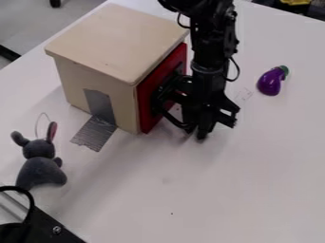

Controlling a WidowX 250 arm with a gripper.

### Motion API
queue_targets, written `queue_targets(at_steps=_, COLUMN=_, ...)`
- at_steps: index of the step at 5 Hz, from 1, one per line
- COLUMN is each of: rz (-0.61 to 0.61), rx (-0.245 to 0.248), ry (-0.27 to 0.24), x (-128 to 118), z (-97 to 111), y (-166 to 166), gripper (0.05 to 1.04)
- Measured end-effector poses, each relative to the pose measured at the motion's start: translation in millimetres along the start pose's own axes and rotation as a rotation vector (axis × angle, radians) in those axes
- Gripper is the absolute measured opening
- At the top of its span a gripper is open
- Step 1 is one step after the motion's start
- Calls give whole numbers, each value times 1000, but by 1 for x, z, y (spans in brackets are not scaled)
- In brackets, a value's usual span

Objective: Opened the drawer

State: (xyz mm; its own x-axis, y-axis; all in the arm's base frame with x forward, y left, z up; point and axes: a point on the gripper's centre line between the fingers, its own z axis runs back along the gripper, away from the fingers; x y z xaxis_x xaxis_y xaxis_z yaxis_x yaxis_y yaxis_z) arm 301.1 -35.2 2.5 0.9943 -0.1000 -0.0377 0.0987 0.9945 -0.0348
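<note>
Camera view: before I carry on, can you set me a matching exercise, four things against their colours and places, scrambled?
1. Toy eggplant
2. Red panel
3. Plush toy
4. Tape

A. Dark grey, with a pink inner ear
B. Silvery, running down the box's side onto the table
C. Purple, with a green end
D. On the box's side nearest the arm

Pairs: 1-C, 2-D, 3-A, 4-B

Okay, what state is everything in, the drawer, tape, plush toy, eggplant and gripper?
Red drawer front: close against the box, shut or nearly
Silver tape: stuck down box side onto table
Plush toy: on table
Eggplant: lying on table
Gripper: lowered by drawer front
</note>
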Motion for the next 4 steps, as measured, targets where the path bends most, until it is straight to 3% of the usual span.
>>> queue_targets(at_steps=4, rz=2, rx=-23, ry=-63, x=-7, z=6, y=-46, gripper=266)
